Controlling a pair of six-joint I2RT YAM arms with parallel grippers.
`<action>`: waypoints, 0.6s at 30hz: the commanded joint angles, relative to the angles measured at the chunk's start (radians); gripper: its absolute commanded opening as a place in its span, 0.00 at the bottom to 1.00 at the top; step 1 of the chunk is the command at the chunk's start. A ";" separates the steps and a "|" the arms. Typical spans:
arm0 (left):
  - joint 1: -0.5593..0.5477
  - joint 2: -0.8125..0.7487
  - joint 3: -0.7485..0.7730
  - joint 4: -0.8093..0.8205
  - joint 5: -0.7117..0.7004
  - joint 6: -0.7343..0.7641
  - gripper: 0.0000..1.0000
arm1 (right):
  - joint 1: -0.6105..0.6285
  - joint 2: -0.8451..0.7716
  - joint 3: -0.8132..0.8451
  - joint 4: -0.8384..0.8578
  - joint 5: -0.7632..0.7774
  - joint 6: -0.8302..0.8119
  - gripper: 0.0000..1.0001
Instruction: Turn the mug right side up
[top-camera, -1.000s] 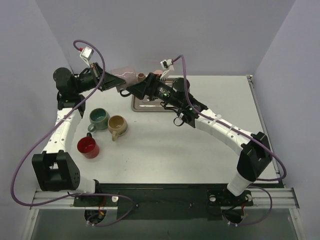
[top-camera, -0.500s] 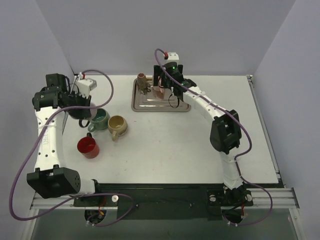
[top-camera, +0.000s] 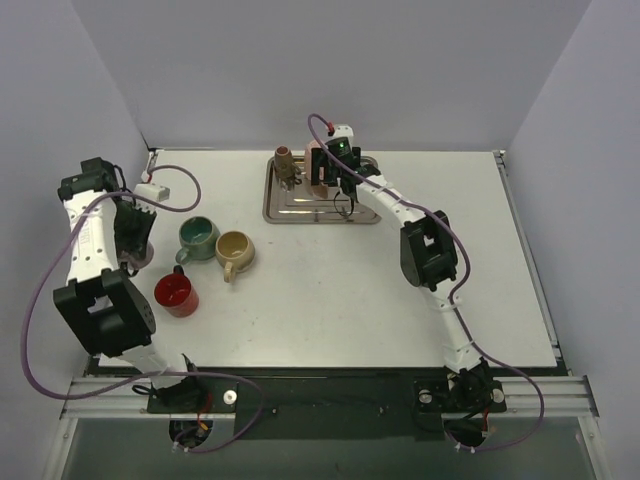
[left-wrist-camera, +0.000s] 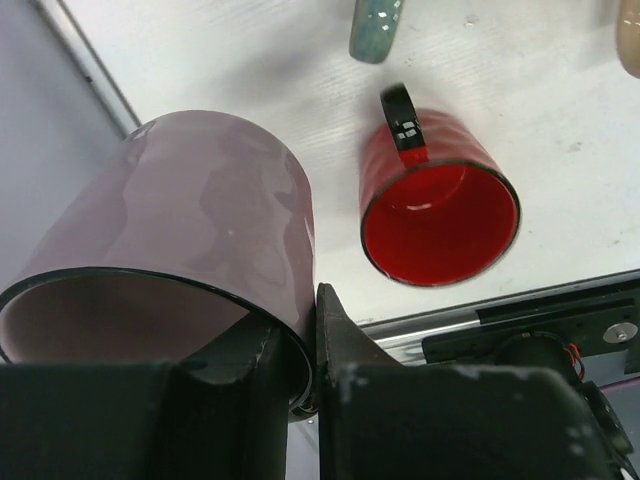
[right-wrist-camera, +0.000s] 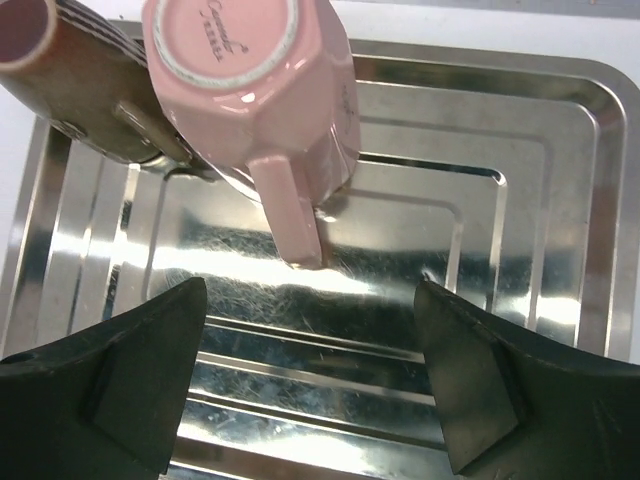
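left gripper (left-wrist-camera: 305, 335) clamps one lilac mug (left-wrist-camera: 200, 210); one pink mug (right-wrist-camera: 240, 70) lies inverted.

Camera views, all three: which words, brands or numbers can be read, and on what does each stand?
Pink mug, upturned base: two lines of dark print, too blurred to read.
Red mug, purple mug, tray: no text visible.

White table (top-camera: 350, 290): steel tray (top-camera: 300, 211) far edge; teal mug (top-camera: 198, 237), tan mug (top-camera: 235, 250), red mug (top-camera: 175, 293) left.
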 joint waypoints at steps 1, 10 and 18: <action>0.010 0.154 0.038 0.093 -0.025 0.003 0.00 | -0.014 0.034 0.079 0.067 -0.023 0.046 0.78; 0.028 0.384 0.152 0.099 0.056 -0.011 0.00 | -0.016 0.123 0.209 0.055 -0.037 0.040 0.68; 0.025 0.426 0.068 0.154 0.090 0.007 0.21 | -0.017 0.051 0.108 0.049 -0.012 -0.214 0.70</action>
